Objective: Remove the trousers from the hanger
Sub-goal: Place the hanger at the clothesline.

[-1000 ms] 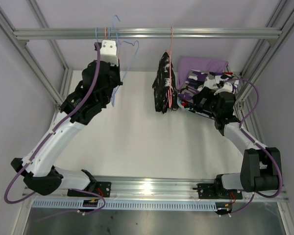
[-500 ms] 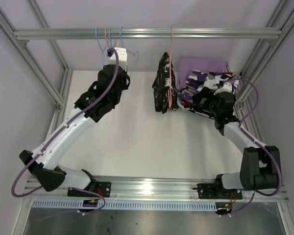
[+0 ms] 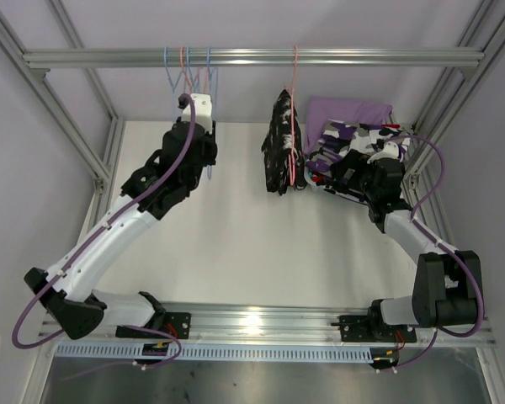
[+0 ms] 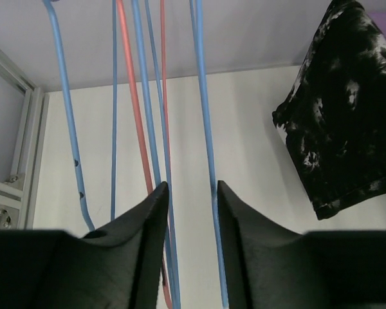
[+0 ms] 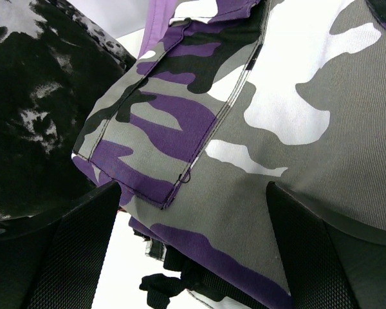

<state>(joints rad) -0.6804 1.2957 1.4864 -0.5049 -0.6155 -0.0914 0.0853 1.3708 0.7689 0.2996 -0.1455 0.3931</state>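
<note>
A white table (image 3: 236, 227) sits inside an aluminium frame with a silver rail (image 3: 362, 57) overhead. Over the past second the left gripper (image 4: 192, 188) has dropped back from the rail. The bunch of empty blue and red wire hangers (image 4: 138, 96) it had swung aside now hangs straight in front of it. Two blue wires run through its narrowly parted jaws, apparently unclamped. By the look of it one garment is left to free: the black trousers with white blotches (image 3: 281, 153), draped on a thin pink hanger (image 3: 295, 84) well to the right of the left gripper and just beside the right gripper (image 5: 193, 188). That gripper is spread wide over the purple-white-black print trousers (image 5: 270, 129), already down on the pile, with folded lilac trousers (image 3: 353, 111) beyond it. The hanging wires crowd the left arm's way toward the black pair.
</note>
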